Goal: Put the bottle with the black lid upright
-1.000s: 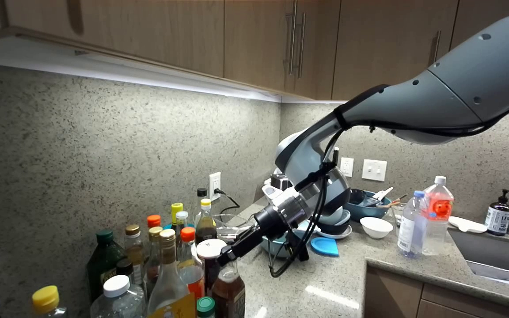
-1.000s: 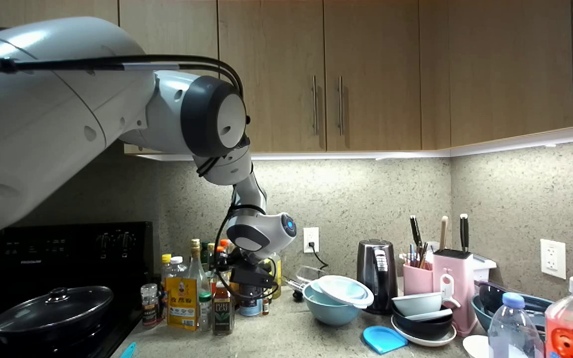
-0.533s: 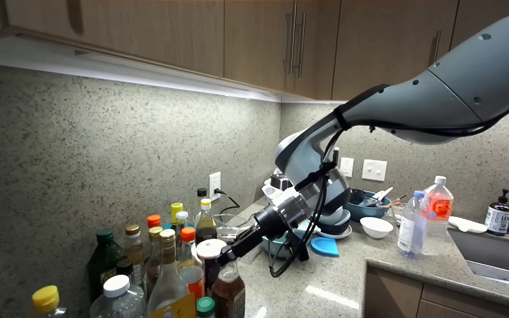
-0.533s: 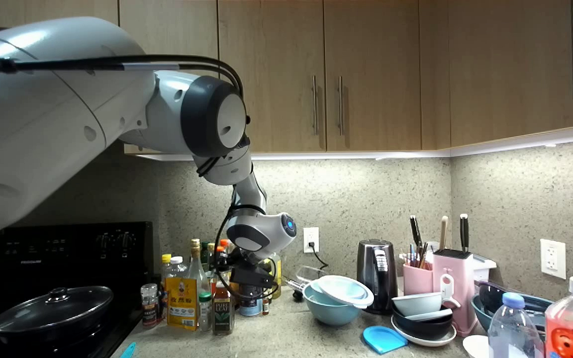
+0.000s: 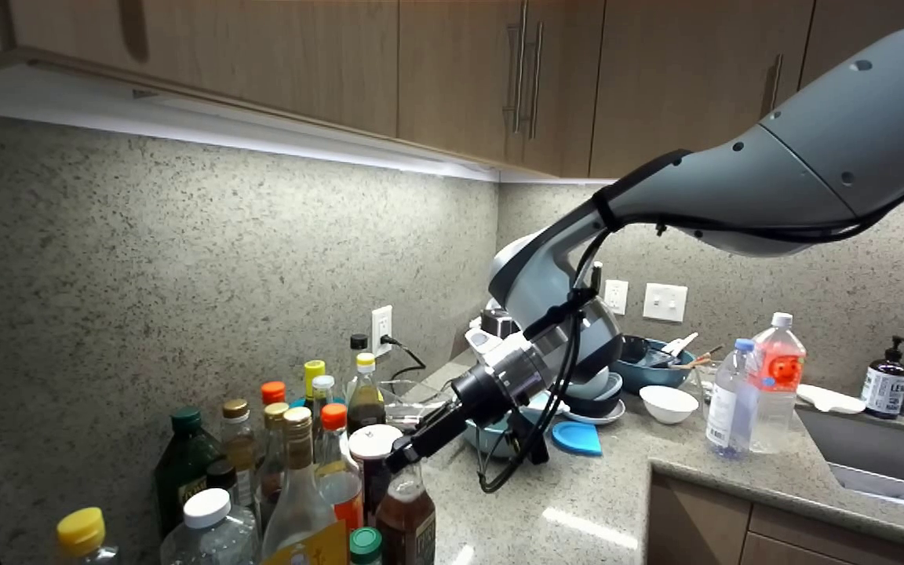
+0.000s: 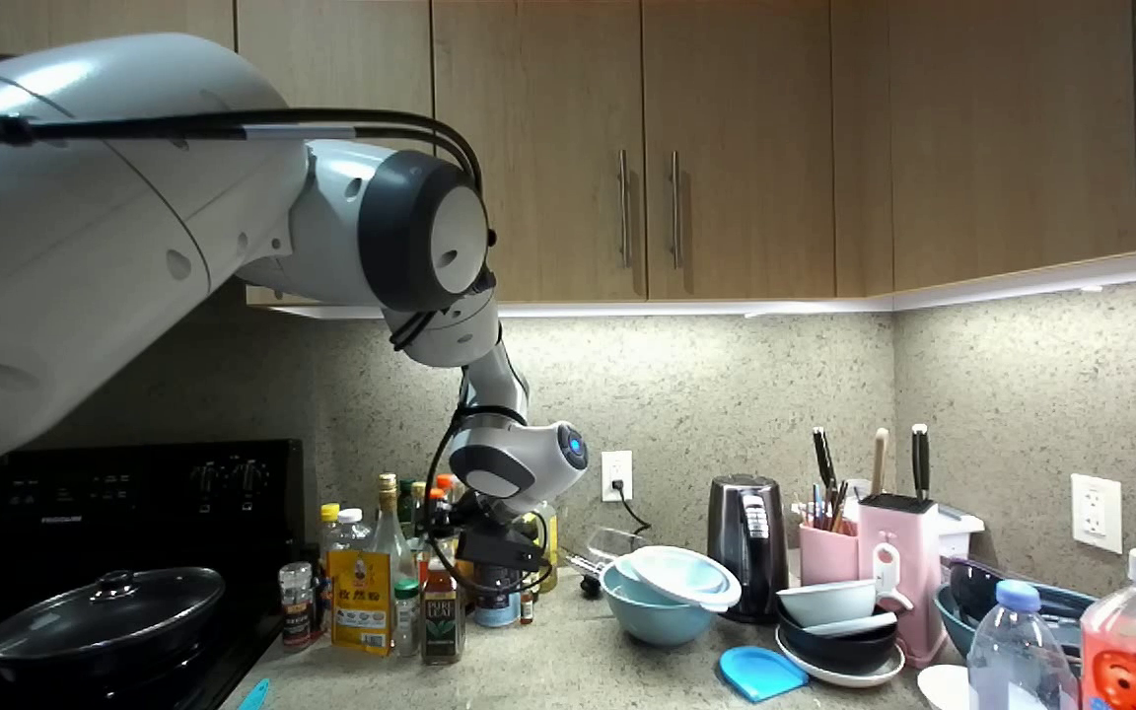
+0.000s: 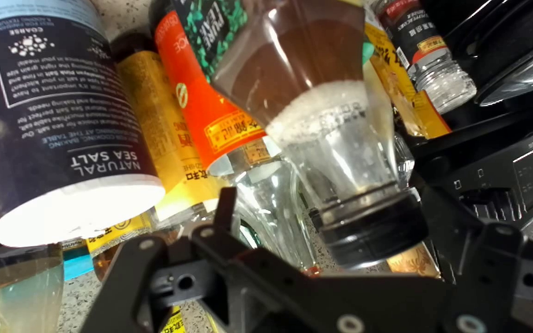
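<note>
See the black-lidded brown bottle [image 7: 315,92], likely the target, upright near the salt canister [image 7: 63,125], with claw [image 7: 326,192] spread apart there. Could topple toward the canister if snagged during closing or withdrawal.

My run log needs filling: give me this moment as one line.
gripper: jaws apart | black lid: between them in wrist view, contact unclear | Pure Leaf bottle: upright on counter | task: looks met

In both exterior views, nothing has visibly changed since a second ago.
</note>
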### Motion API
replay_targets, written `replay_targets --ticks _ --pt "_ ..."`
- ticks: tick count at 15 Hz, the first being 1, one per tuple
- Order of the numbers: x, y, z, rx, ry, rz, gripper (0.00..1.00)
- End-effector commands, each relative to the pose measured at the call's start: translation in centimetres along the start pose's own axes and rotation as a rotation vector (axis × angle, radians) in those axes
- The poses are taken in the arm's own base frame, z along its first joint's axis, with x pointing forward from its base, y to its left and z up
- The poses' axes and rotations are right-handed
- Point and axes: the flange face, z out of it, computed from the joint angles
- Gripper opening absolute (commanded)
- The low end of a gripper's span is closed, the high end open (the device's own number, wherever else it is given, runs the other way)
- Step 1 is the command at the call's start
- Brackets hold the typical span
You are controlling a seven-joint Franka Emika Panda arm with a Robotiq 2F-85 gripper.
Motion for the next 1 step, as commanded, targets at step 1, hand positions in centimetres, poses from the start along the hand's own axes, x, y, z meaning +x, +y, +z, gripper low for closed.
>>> replay_targets --ticks 1 --pt "0.08 0.01 -0.04 0.0 0.0 0.0 1.0"
